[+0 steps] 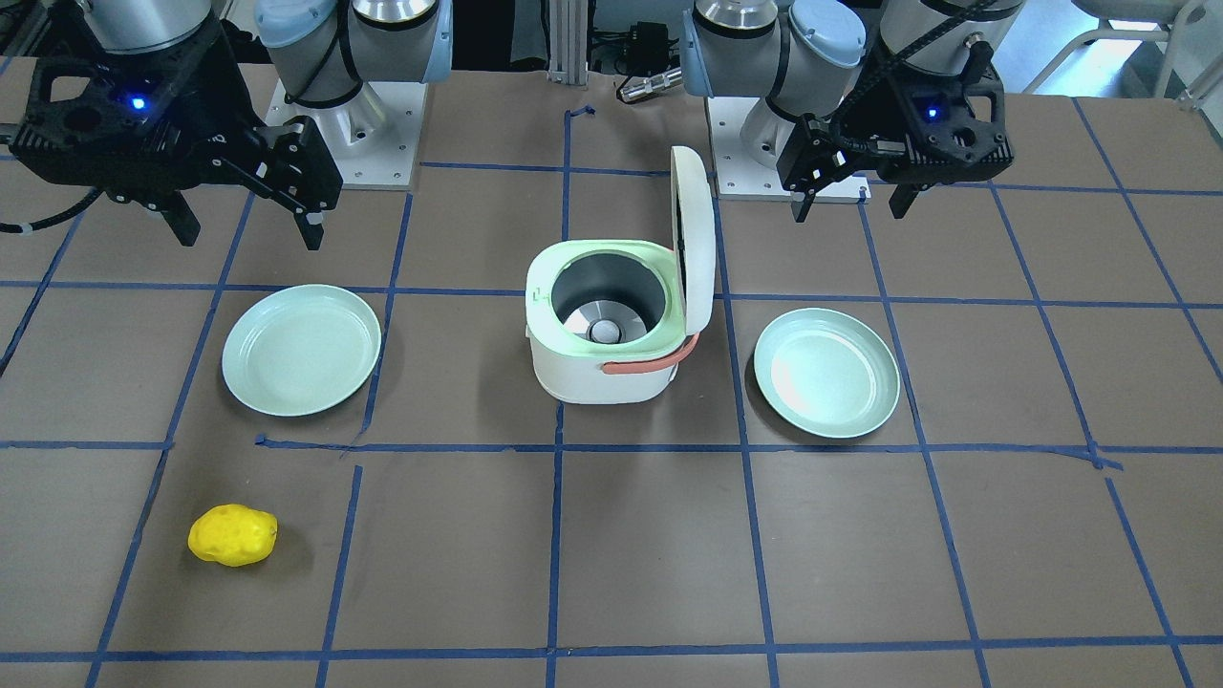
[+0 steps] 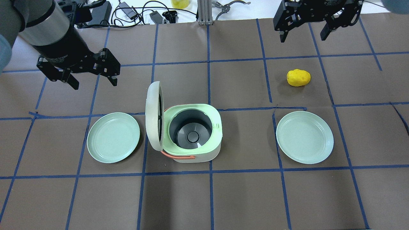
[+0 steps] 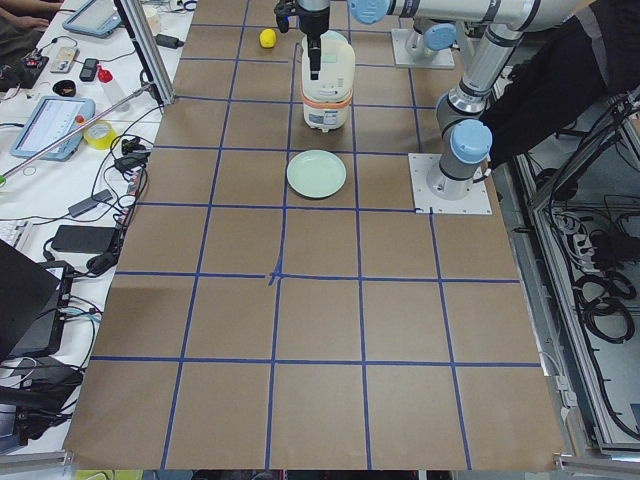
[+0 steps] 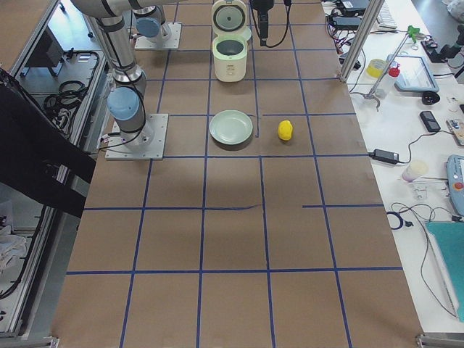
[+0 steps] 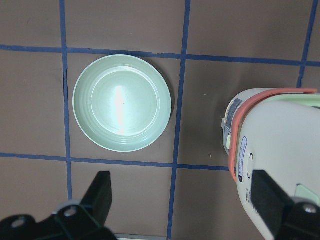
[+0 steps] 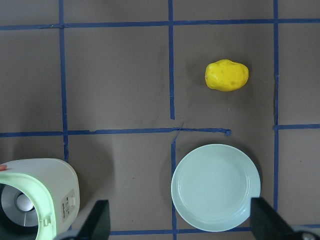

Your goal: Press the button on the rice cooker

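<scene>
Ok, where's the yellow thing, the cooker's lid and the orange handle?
Yellow thing [image 2: 298, 78]: overhead view, its middle.
Lid [image 2: 152, 118]: overhead view, its white outer shell.
Handle [image 1: 635, 368]: front-facing view, the straight front bar.

The white rice cooker [image 1: 597, 377], green-rimmed with an orange handle, stands centrally, its lid [image 1: 696, 248] raised upright.

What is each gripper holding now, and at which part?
Nothing. The left gripper and the right gripper are both open and empty, well apart from the rice cooker.
</scene>
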You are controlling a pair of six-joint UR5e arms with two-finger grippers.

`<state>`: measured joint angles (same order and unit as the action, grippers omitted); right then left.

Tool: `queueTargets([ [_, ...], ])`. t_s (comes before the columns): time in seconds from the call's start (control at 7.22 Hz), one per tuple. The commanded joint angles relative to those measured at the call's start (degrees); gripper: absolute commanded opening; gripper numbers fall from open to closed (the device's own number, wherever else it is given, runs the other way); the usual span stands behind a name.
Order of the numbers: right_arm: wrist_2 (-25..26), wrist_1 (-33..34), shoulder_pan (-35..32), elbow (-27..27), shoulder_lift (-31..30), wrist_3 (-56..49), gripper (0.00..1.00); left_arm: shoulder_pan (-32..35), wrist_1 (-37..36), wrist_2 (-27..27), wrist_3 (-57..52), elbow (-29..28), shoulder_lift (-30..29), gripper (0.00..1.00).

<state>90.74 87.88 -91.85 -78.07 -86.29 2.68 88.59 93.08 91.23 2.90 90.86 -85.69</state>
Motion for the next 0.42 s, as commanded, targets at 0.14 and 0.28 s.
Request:
queueTargets([
  [0.14, 0.0, 0.6, 0.0, -0.1, 0.0, 0.2, 1.00, 0.0, 0.0, 0.0, 0.0, 0.0, 0.0, 1.00],
  [0.28, 0.1, 0.6, 0.0, -0.1, 0.0, 0.2, 1.00, 0.0, 0.0, 0.0, 0.0, 0.0, 0.0, 1.00],
])
